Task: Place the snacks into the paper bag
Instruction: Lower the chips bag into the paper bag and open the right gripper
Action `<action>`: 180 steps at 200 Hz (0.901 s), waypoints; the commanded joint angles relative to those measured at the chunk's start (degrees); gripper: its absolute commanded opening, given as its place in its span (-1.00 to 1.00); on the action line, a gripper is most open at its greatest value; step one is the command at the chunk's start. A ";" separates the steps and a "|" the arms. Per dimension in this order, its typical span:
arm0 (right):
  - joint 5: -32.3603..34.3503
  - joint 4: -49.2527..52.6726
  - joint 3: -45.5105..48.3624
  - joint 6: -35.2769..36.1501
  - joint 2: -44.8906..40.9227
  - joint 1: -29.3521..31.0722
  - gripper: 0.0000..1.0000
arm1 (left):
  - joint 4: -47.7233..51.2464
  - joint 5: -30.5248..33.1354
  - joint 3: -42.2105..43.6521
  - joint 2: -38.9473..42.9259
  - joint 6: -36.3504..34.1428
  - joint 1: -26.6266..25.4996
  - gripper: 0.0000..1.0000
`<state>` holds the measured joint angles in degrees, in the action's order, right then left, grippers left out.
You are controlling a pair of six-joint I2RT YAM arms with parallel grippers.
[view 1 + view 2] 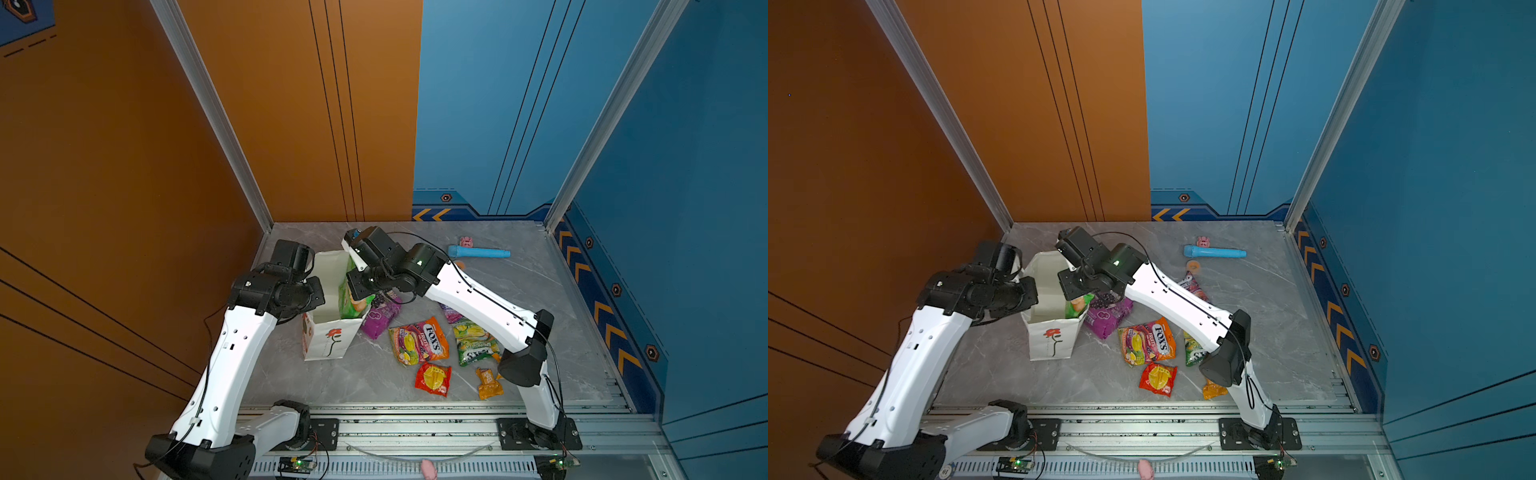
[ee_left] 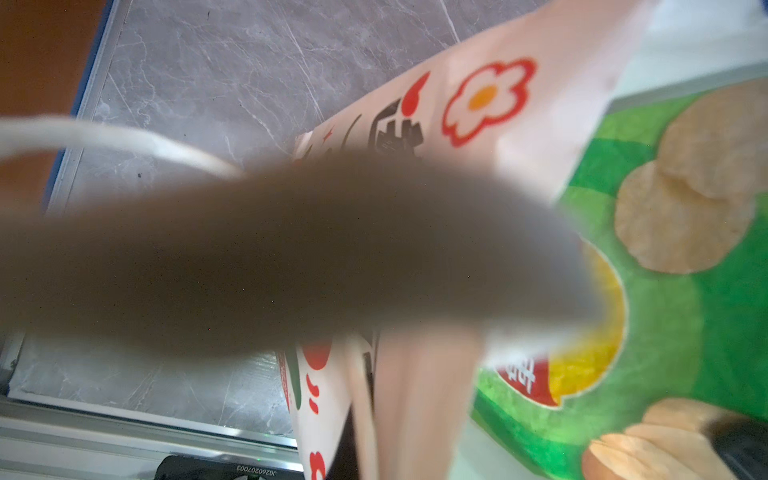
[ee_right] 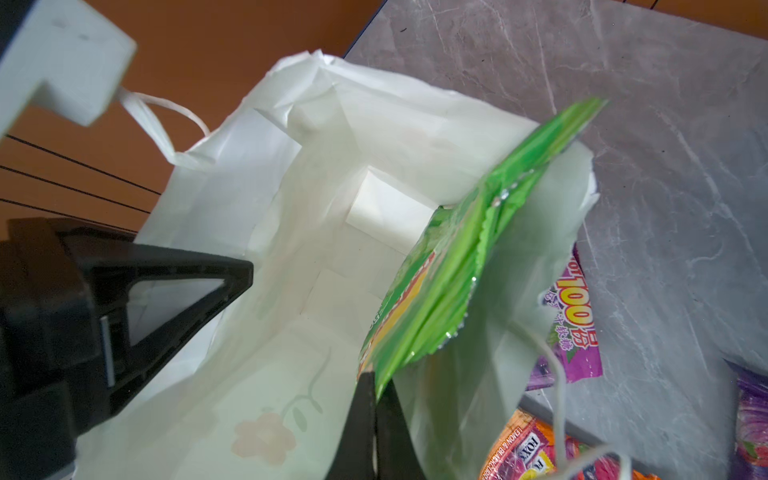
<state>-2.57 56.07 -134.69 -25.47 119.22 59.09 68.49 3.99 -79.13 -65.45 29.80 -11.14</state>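
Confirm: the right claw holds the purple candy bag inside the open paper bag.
Not purple: the right claw holds the green chips bag inside the open paper bag, as the right wrist view shows. The purple candy bag lies outside on the table.

White arms (image 1: 232,365), black joints (image 1: 523,365), black cables (image 1: 490,299)
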 commanded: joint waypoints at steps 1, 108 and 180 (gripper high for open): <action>2.28 1.14 -2.59 -2.11 1.36 0.67 -1.00 | -1.39 -1.52 0.86 1.22 -1.04 0.42 -1.00; -0.03 0.62 -3.91 -3.58 5.69 2.17 -0.92 | -2.17 -0.83 1.90 2.08 -1.26 0.49 -1.00; 0.77 0.73 -3.94 -1.80 1.47 1.90 -0.26 | -2.10 0.31 2.66 2.26 -1.35 0.97 -1.00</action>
<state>-2.72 56.18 -136.81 -28.34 125.64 61.17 66.98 3.38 -77.56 -63.86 29.41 -10.76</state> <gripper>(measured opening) 0.344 0.045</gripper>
